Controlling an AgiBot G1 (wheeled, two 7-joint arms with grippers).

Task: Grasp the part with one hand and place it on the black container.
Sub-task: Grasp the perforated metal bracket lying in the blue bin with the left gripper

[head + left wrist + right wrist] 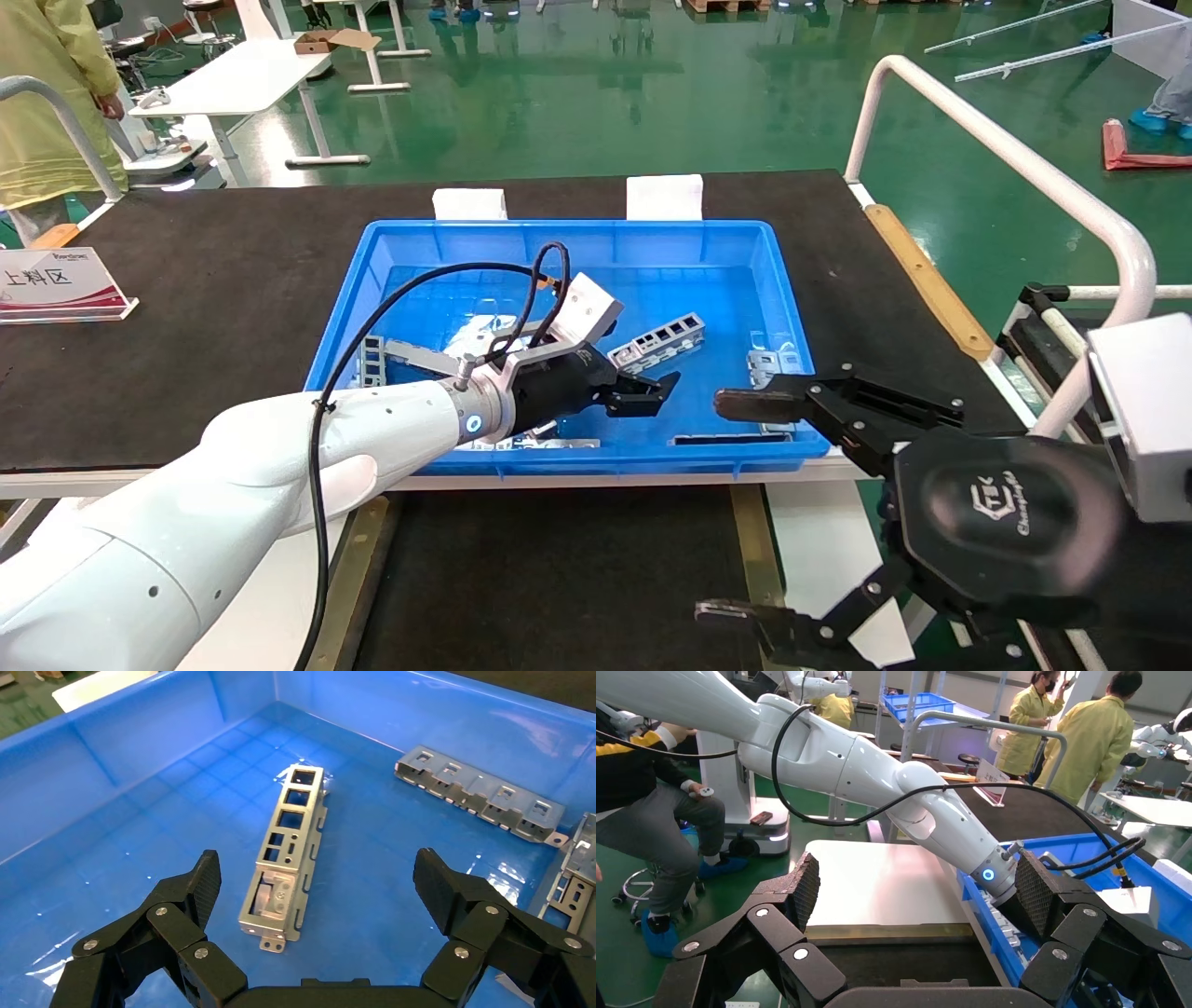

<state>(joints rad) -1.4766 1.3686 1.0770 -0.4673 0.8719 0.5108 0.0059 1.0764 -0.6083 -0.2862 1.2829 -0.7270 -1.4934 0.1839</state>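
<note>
The part (656, 340) is a silver channel strip with square cut-outs, lying flat on the floor of the blue bin (410, 244). In the left wrist view the part (288, 853) lies lengthwise just ahead of my left gripper (316, 881). The jaws stand wide open above it, and neither finger touches it. In the head view the left gripper (652, 391) hovers above the bin, just in front of the part. The black container (559, 578), edged by brass strips, lies in front of the bin. My right gripper (740, 508) hangs open and empty beside the black container (891, 962).
More metal parts lie in the bin (478, 794), (576, 874), (382, 359). The bin's walls are below the left gripper. A white rail (1006, 149) runs along the table's right side. A sign (56, 284) stands at the left, and people stand beyond the table.
</note>
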